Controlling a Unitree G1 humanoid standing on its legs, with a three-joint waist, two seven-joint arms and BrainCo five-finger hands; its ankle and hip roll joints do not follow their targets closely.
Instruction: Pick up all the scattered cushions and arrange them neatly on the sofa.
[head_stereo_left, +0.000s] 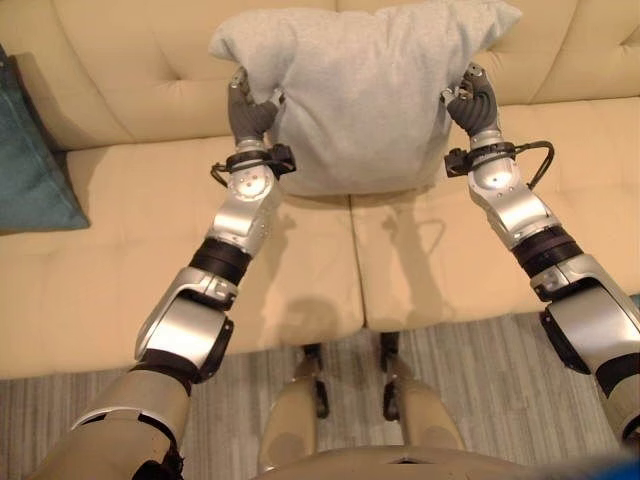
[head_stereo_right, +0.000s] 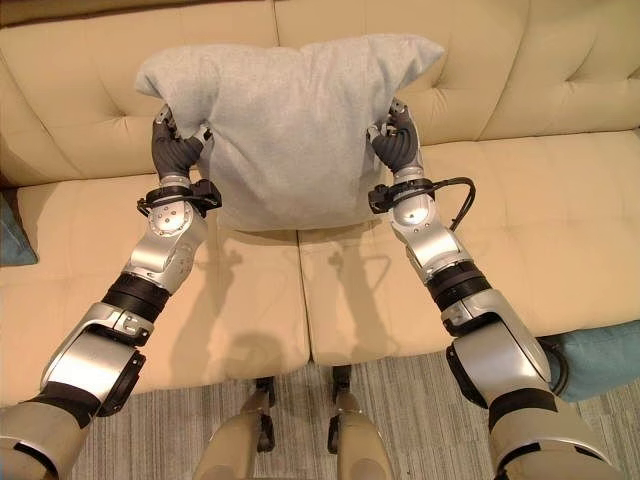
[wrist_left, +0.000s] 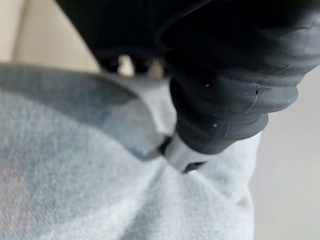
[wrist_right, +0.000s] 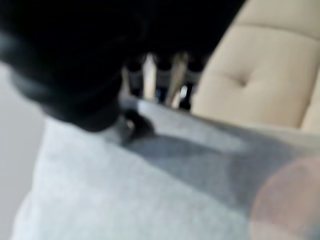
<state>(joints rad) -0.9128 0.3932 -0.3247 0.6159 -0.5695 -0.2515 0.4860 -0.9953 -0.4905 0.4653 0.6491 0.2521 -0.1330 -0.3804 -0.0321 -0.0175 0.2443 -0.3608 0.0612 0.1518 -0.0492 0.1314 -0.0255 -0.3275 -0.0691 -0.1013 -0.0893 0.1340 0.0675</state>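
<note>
Grey cushion (head_stereo_left: 365, 95) held upright in the air in front of the cream sofa (head_stereo_left: 150, 60) backrest, pinched at either upper side: left hand (head_stereo_left: 250, 110) and right hand (head_stereo_left: 476, 103) both clamped on fabric. Likely risk: slumping forward off the backrest on release, given shallow corner pinches.

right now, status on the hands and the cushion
Left robot hand and right robot hand both pinch the grey cushion. Cushion in the air in front of the sofa backrest. Teal cushion at left, clear of it.
</note>
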